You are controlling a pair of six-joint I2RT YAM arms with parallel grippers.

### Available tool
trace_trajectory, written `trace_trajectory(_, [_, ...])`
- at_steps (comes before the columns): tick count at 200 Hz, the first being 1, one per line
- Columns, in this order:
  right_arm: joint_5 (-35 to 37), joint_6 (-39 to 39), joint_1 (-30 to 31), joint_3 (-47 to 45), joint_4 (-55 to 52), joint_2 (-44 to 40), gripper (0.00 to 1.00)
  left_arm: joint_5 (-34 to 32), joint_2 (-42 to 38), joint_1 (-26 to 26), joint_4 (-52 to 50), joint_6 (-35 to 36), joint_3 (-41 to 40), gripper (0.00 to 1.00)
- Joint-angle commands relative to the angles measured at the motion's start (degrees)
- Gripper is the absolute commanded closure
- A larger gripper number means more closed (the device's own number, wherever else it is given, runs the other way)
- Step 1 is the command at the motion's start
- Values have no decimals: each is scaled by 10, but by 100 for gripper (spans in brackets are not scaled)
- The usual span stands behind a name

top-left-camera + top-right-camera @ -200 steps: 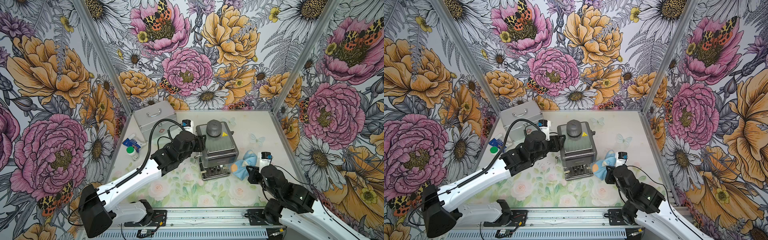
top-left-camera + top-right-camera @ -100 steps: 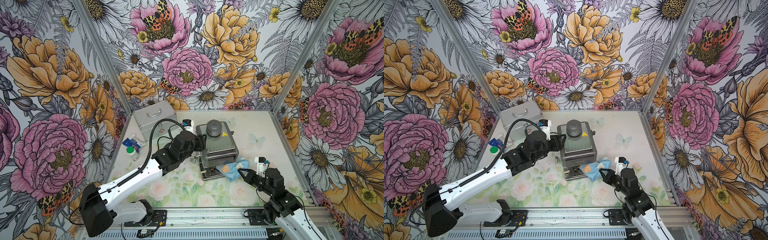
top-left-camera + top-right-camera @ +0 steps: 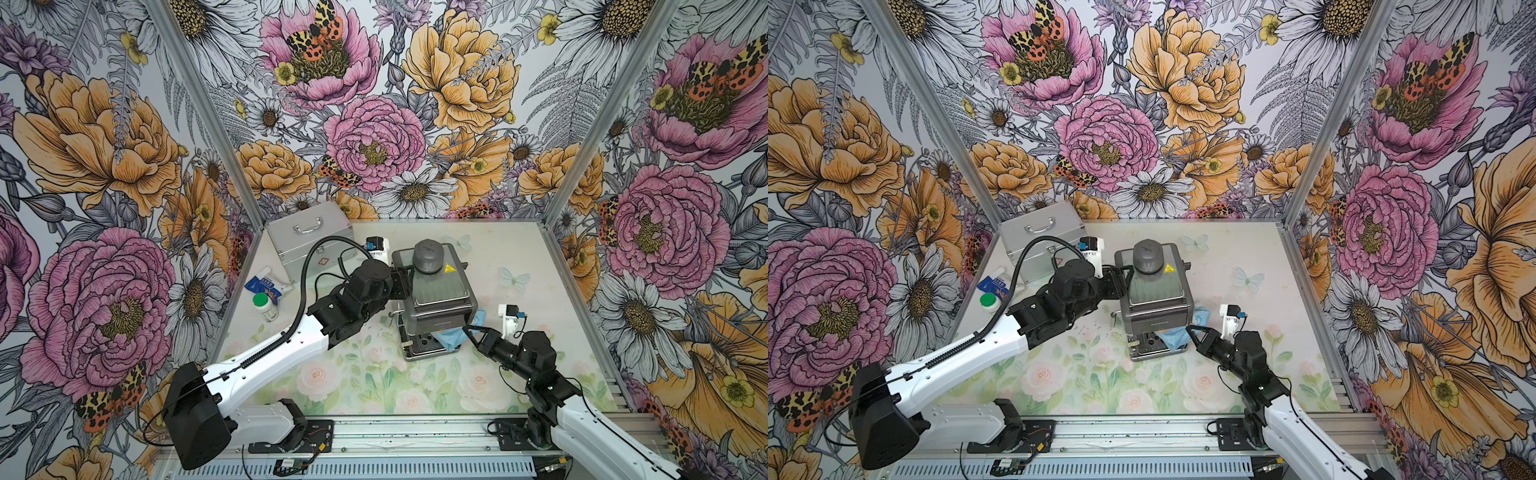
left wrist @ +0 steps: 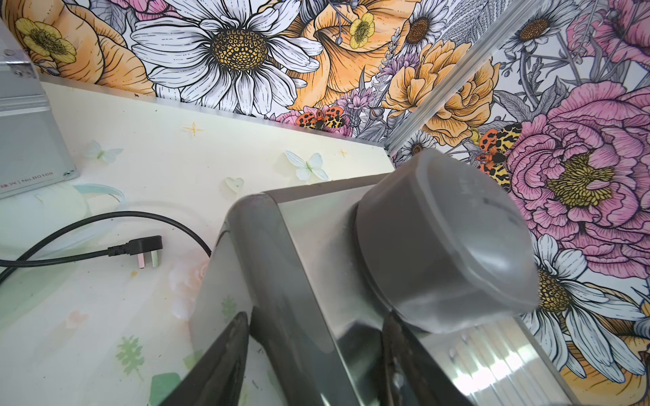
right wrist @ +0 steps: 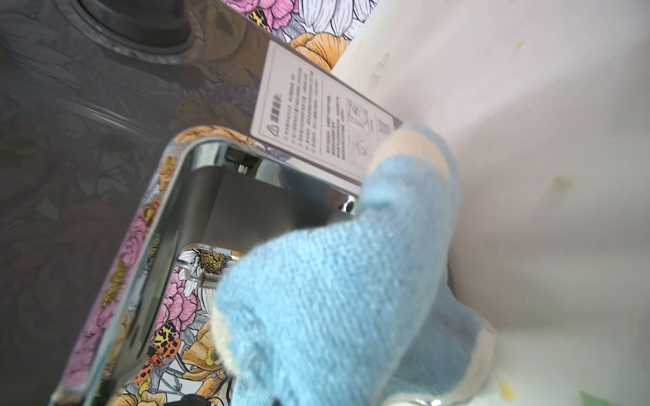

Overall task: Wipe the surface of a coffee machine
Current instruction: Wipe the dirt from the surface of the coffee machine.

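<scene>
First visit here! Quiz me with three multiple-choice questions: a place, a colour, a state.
1. Where is the silver case? A far left corner; B near right corner; C centre front.
2. The cloth is: A red; B blue; C green.
3. The machine's plug is: A in a socket; B dangling off the edge; C lying loose, unplugged.
Answers: A, it stands at the back wall, left side; B, light blue knit; C, its bare pins show in the left wrist view.
</scene>
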Motion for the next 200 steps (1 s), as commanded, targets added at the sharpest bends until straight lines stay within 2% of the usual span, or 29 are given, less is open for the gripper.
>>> trace_trajectory(1, [22, 12, 15, -7, 184, 81, 100, 18, 24, 7, -50, 8, -20, 40])
trace_trajectory(29, [42, 23, 40, -7, 317, 184, 100, 23, 24, 10, -47, 9, -22, 40])
trace_trajectory(95, [104, 14, 95, 8, 415, 284, 100, 30, 27, 14, -25, 3, -40, 43])
trace_trajectory(135, [119, 12, 119, 23, 484, 367, 100, 43, 26, 18, -3, 1, -61, 43])
trace_trajectory(200, [140, -9, 159, 65, 488, 420, 100, 66, 34, 19, 15, -2, -72, 44])
